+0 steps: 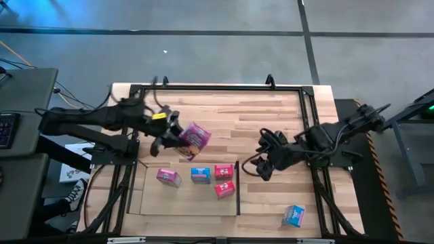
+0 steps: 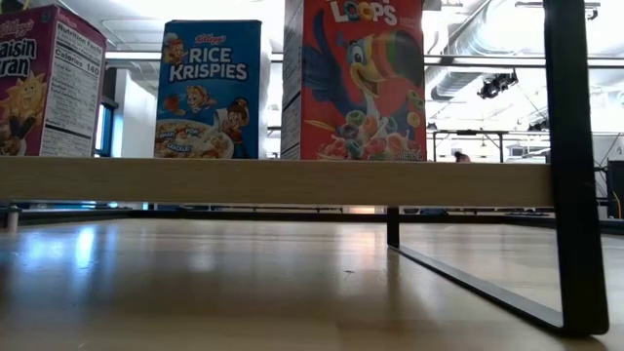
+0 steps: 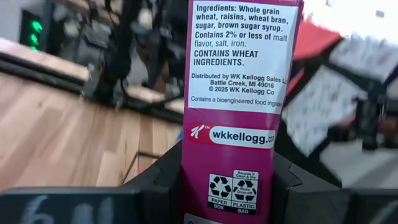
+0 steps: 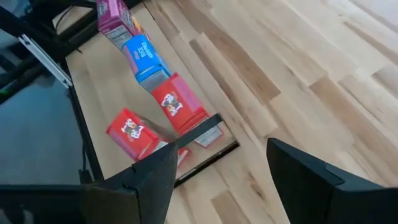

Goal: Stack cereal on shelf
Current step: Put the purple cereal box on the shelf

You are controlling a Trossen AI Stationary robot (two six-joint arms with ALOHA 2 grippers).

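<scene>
While I watched the high view, my left gripper (image 1: 171,135) sat clamped on a magenta cereal box (image 1: 194,139), held above the worktop (image 1: 271,115) at about ten o'clock, just beyond the shelf (image 1: 146,196). On the shelf panel at six o'clock stood a pink box (image 1: 168,177), a blue box (image 1: 200,175) and two red boxes (image 1: 224,171) (image 1: 224,189). Another light blue box (image 1: 293,215) lay on the worktop at four o'clock. My right gripper (image 1: 260,165) hung near three o'clock.

At table height, the Raisin Bran (image 2: 44,88), Rice Krispies (image 2: 210,90) and Froot Loops (image 2: 356,80) boxes stood in a row on the shelf board (image 2: 273,181).

Through the left wrist, the held box's ingredients panel (image 3: 239,99) rose between the fingers (image 3: 163,180).

Through the right wrist, the fingers (image 4: 146,180) stood apart with nothing between them.
</scene>
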